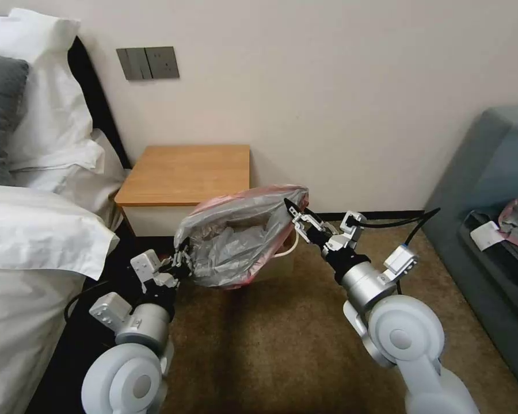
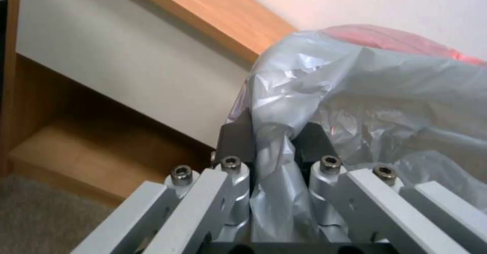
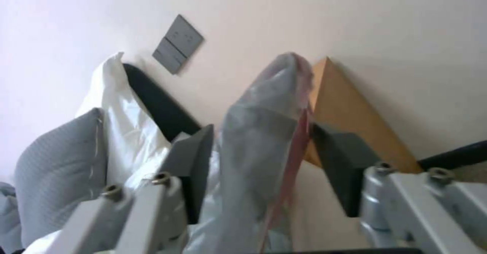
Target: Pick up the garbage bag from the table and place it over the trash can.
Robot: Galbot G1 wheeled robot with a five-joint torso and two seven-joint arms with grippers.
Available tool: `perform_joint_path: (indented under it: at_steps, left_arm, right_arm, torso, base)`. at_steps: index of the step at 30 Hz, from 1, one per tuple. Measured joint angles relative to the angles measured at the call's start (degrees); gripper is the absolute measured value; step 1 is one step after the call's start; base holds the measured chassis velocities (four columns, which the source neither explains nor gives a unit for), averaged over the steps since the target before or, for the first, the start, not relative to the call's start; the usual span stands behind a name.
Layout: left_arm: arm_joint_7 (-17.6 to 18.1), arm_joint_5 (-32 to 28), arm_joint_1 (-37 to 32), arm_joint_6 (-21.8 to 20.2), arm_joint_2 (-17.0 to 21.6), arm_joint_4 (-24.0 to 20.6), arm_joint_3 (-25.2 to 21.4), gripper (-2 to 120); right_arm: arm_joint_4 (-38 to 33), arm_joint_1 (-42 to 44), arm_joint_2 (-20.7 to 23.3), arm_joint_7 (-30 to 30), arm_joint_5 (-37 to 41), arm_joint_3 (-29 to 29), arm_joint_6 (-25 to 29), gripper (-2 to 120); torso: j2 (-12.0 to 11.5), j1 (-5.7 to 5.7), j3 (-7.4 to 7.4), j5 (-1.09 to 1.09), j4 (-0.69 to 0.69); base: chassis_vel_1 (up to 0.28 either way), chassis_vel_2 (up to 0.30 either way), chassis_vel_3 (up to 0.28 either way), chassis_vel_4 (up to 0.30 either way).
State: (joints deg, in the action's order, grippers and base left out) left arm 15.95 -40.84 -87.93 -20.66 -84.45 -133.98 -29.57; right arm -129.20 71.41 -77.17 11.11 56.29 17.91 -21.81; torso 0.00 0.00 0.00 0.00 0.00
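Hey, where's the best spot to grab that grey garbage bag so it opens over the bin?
Grip the garbage bag at its pink-edged rim, one gripper at each end, coming from the near side. The left gripper already pinches the left end; the right gripper has film between its fingers at the right end, though open. That stretches the mouth wide above the trash can.

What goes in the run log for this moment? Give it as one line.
stage: bag stretched over trash can | left gripper: shut on garbage bag | right gripper: bag edge between open fingers | table: behind
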Motion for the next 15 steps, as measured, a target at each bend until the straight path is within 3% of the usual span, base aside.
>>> perform_joint_path:
  at_steps: [2, 13, 15]
  left_arm:
    - [0.0, 0.0, 0.1, 0.0, 0.0, 0.1, 0.0, 11]
    - [0.3, 0.1, 0.4, 0.0, 0.3, 1.0, 0.0, 11]
    - [0.4, 0.1, 0.5, -0.1, 0.4, 1.0, 0.0, 11]
  right_arm:
    - [0.0, 0.0, -0.1, -0.1, -0.2, 0.0, 0.0, 44]
    - [-0.4, 0.0, 0.1, -0.5, -1.6, 0.0, 0.0, 1]
    - [-0.4, 0.0, 0.2, -0.6, -1.9, 0.0, 0.0, 0]
  torso:
    - [0.0, 0.00, 0.00, 0.00, 0.00]
    - [0.0, 0.00, 0.00, 0.00, 0.00]
    - [0.0, 0.00, 0.00, 0.00, 0.00]
  base:
    - [0.000, 0.000, 0.000, 0.000]
    - [0.000, 0.000, 0.000, 0.000]
    - [0.000, 0.000, 0.000, 0.000]
